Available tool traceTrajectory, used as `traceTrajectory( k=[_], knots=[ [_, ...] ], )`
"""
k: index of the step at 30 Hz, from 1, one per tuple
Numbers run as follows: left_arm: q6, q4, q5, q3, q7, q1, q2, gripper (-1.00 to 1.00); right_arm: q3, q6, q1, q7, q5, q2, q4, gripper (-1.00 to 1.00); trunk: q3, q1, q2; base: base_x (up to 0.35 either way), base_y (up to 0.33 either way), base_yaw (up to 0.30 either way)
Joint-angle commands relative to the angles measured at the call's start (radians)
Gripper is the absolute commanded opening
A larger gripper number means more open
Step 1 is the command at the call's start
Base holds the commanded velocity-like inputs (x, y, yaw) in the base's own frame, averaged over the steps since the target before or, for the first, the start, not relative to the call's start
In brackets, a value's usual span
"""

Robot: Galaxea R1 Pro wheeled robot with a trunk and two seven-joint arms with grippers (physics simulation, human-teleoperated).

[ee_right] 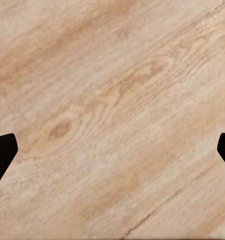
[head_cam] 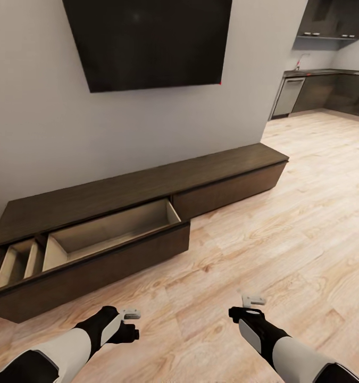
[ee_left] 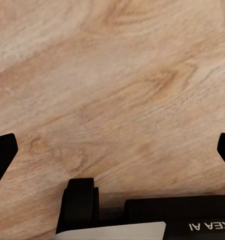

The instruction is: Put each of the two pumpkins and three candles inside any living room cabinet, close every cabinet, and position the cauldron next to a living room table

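The cabinet (head_cam: pixel 147 186), a long low dark-brown console, stands against the wall ahead of me. Its left drawer (head_cam: pixel 94 271) is pulled out, and the pale beige compartments that I can see into hold nothing. The right drawer front (head_cam: pixel 230 189) sits flush. My left gripper (head_cam: pixel 130 324) hangs open low over the wood floor in front of the drawer, its fingertips (ee_left: pixel 2 152) wide apart. My right gripper (head_cam: pixel 247 307) is open too, over bare floor, with dark fingertips (ee_right: pixel 3 150) at the picture's edges. Pumpkins, candles, cauldron and table are out of view.
A large black TV (head_cam: pixel 147 42) hangs on the grey wall above the cabinet. Light wood floor (head_cam: pixel 285 223) runs to the right toward a dark kitchen (head_cam: pixel 328 90) with a dishwasher (head_cam: pixel 288 96). A black wheel of my base (ee_left: pixel 81 202) shows beneath the left wrist.
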State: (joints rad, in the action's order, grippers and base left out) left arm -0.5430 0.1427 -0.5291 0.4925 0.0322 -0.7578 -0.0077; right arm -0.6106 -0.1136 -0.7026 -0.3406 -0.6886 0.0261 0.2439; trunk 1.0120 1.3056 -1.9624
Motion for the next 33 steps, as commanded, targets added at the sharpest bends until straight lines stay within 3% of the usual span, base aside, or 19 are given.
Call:
traceTrajectory(
  k=[1, 18, 26, 33],
  knots=[
    [0.000, 0.000, 0.000, 0.000, 0.000, 0.000, 0.000, 1.00, 0.000, 0.000, 0.000, 0.000, 0.000, 0.000, 0.000, 1.00, 0.002, 0.000, 0.000, 0.000, 0.000, -0.105],
    [0.037, -0.018, -0.003, 0.000, 0.000, 0.000, 0.000, 1.00, 0.000, 0.002, 0.000, 0.004, -0.002, 0.000, 0.000, 1.00, 0.025, 0.000, 0.000, 0.000, 0.000, -0.132],
    [0.038, -0.020, -0.003, -0.001, 0.000, 0.000, -0.001, 1.00, 0.000, 0.064, 0.010, 0.006, -0.002, -0.001, 0.000, 1.00, 0.023, 0.000, 0.000, 0.000, 0.000, -0.268],
    [0.038, -0.020, -0.003, 0.000, 0.000, 0.000, -0.001, 1.00, 0.000, 0.072, 0.014, 0.005, -0.002, 0.000, 0.001, 1.00, 0.016, 0.000, 0.000, 0.000, 0.000, -0.265]
  ],
)
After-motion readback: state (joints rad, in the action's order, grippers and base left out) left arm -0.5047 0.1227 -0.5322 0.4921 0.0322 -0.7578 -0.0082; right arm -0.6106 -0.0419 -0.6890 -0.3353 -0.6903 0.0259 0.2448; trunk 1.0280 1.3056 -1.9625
